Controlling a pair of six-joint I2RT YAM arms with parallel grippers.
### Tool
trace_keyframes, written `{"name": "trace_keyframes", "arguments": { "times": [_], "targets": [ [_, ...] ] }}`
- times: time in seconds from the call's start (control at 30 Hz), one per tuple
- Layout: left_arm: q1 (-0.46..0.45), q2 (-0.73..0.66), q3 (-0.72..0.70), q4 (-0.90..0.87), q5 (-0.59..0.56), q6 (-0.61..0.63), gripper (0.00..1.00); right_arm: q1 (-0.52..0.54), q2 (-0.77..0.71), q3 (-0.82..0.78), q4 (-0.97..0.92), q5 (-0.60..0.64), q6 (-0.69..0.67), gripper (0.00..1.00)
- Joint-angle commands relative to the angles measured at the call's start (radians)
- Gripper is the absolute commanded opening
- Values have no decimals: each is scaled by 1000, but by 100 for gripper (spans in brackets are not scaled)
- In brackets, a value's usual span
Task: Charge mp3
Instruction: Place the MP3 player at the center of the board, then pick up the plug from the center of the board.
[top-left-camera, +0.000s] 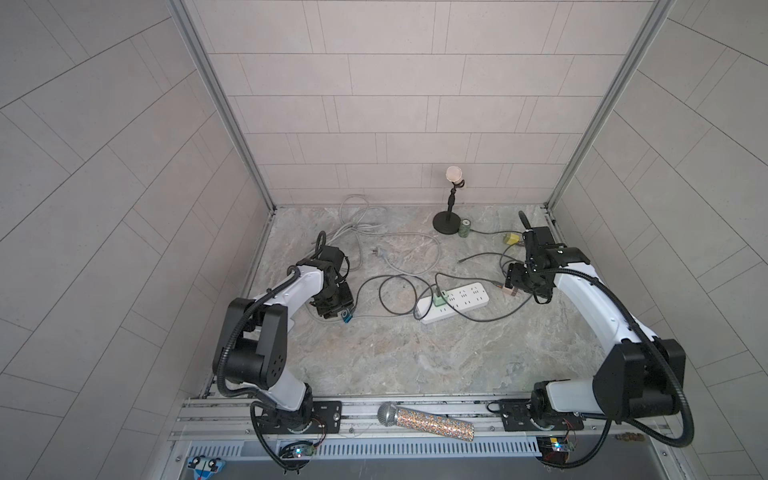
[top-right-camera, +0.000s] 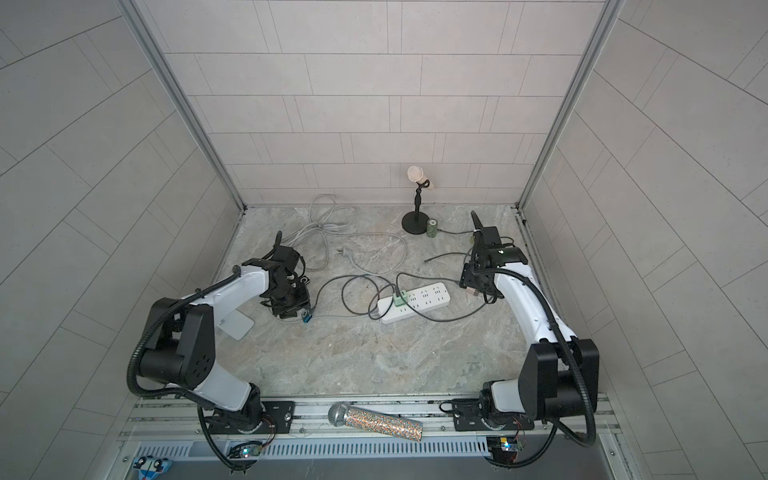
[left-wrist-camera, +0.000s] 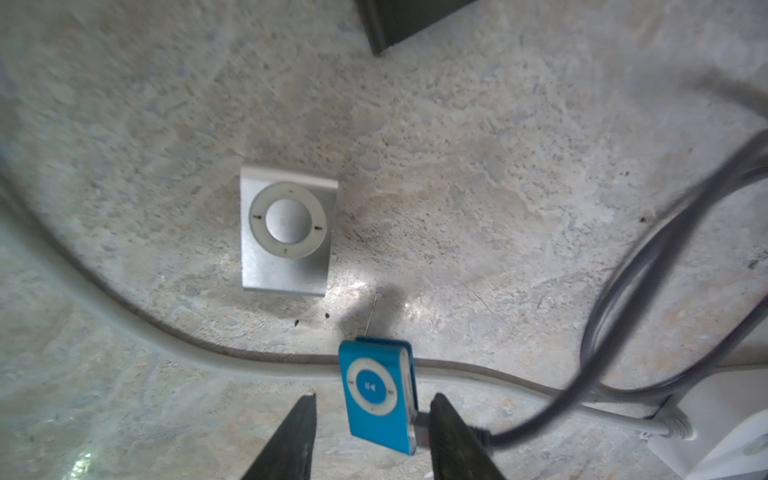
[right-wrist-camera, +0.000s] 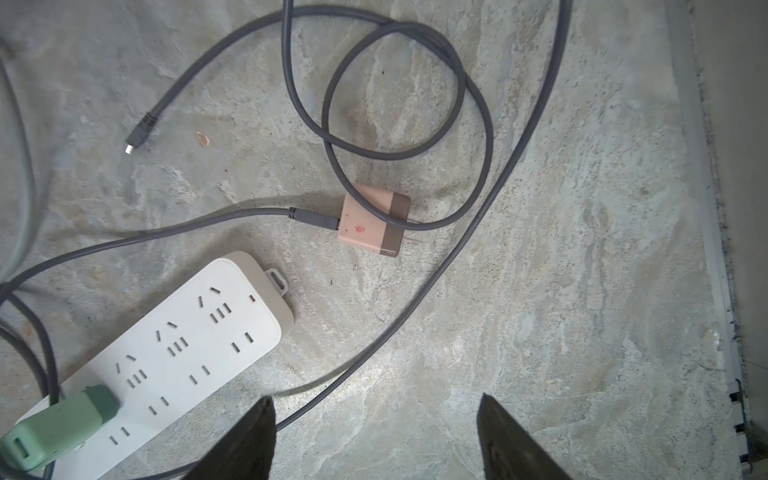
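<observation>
Flanking the blue mp3 (left-wrist-camera: 376, 395) loosely, its cable (left-wrist-camera: 484, 435) apparently seated, the left hand (left-wrist-camera: 374, 397) is released; the right hand (right-wrist-camera: 376, 397), at the desk's (top-left-camera: 415, 353) three o'clock, gapes empty.

You're in a robot lab cell: panel walls (top-left-camera: 374, 83) close three sides of the marble-look bench (top-left-camera: 415, 357), aluminium posts (top-left-camera: 225, 108) frame the corners, the left arm (top-left-camera: 297, 289) and right arm (top-left-camera: 582, 299) mount on a slotted rail (top-left-camera: 357, 415).

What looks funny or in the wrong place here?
The glittery microphone with a silver mesh head lies on the metal rail at the front, off the marble tabletop. The pink charger block lies unplugged on the tabletop near the white power strip, with a grey cable draped across it.
</observation>
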Motion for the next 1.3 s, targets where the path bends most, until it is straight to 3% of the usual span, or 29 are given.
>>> {"name": "trace_keyframes", "arguments": {
  "times": [0.0,0.27,0.67,0.83,1.03,1.27],
  "targets": [
    [-5,-30,9,-3,-4,-5,59,-2,95,63,-45,-9,-83,74],
    [-6,-213,87,-79,-14,-13,69,3,275,95,84,-81,-129,55],
    [-6,-451,83,-71,-38,-31,70,19,485,226,173,-92,-135,38],
    [-6,-460,76,-72,-40,-30,70,14,512,239,166,-18,-135,39],
    [-6,-462,72,-57,-27,-29,70,-16,495,204,162,40,-165,57],
    [-7,-455,71,-42,-8,-28,70,-38,485,169,166,67,-181,62]
  ]
}}
